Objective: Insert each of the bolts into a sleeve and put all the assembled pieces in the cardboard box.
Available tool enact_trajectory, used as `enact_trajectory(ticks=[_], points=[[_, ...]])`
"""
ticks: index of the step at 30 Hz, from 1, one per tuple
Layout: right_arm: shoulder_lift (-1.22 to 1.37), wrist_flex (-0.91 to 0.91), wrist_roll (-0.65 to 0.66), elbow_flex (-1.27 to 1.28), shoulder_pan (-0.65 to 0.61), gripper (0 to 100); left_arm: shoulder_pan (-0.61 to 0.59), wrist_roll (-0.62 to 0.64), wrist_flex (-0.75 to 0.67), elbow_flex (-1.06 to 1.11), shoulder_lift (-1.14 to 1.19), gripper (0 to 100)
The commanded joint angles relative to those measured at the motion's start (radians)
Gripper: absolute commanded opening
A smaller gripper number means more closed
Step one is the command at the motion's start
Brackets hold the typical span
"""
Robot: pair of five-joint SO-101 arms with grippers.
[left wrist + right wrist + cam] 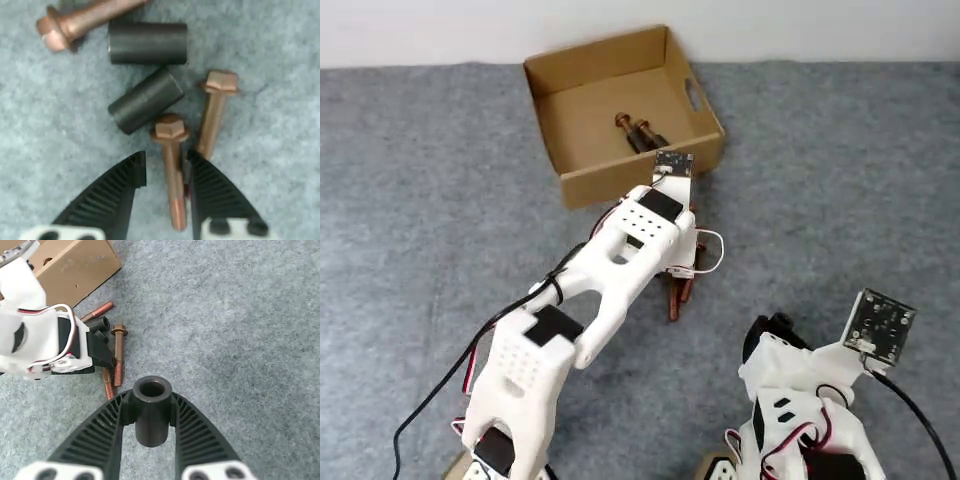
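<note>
The brown cardboard box [630, 178] sits upper centre in the high view, two assembled pieces [640, 132] inside. Just below it, mid-frame, the left gripper [166, 162] stands narrowly parted astride a copper hex-head bolt [173, 200] (two loose dark sleeves [145, 100] lie nearby). The right gripper [151, 402] clamps a black cylindrical metal sleeve [151, 427].

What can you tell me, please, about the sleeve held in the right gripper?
The sleeve is a short, dark, matte cylinder that looks like metal, with a smooth wall and a round open bore. The bore is empty and faces the wrist camera. The right gripper clamps it near its open end between two black ribbed fingers, over grey carpet. Nothing else visibly touches it.
</note>
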Motion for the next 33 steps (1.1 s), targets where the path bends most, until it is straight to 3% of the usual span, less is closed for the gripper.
enact_trajectory(ticks=[1, 6, 10, 20, 26, 33], points=[[-0.002, -0.024, 0.011, -0.002, 0.008, 0.8, -0.006, 0.005, -0.008, -0.088, 0.043, 14], [-0.002, -0.024, 0.011, -0.002, 0.008, 0.8, -0.032, 0.006, 0.052, -0.194, 0.118, 13], [-0.002, -0.024, 0.011, -0.002, 0.008, 0.8, -0.032, 0.0, 0.129, -0.272, 0.163, 0], [-0.002, -0.024, 0.011, -0.002, 0.008, 0.8, 0.058, 0.041, 0.445, -0.556, 0.172, 0], [-0.002, -0.024, 0.011, -0.002, 0.007, 0.8, 0.123, 0.04, 0.442, -0.628, 0.069, 0], [-0.002, -0.024, 0.011, -0.002, 0.007, 0.8, 0.138, 0.04, 0.442, -0.473, -0.166, 0]])
